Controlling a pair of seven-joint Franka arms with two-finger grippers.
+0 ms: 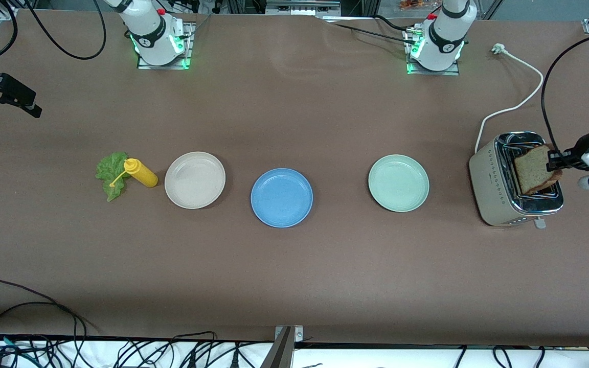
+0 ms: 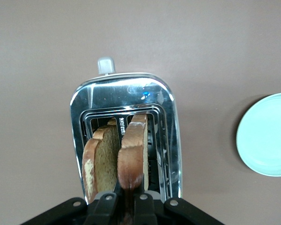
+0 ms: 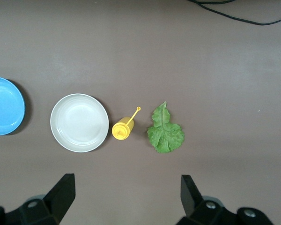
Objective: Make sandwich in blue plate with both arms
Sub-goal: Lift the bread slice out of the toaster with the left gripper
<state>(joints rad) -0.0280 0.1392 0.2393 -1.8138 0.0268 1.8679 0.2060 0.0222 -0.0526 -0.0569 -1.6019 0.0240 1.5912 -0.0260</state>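
At the right arm's end of the desk: right claw [image 3: 126, 197] up in the air over bare desk near the edge, fingers spread wide, nothing between them; arm waiting. Below it a green lettuce leaf [image 1: 111, 174], flat on the desk, with a yellow squeeze bottle [image 1: 140, 173] touching it, the bottle's thin nozzle lying over the leaf. Just beside the bottle a beige-white plate [image 1: 195, 180], empty. Next, around the middle of the desk, the blue plate [image 1: 281, 197], empty, slightly nearer to the front camera than the beige-white one. Then, toward the left arm's end, a pale green plate [image 1: 398, 183], also empty. Close to that end's edge a silver toaster [image 1: 496, 191], with two slices in its slots. Left claw [image 2: 129, 201] over the toaster, closed tight on one bread slice [image 1: 534, 171], raised and tilted out of its slot. Second bread slice [image 2: 100, 157] lower in the neighbouring slot.
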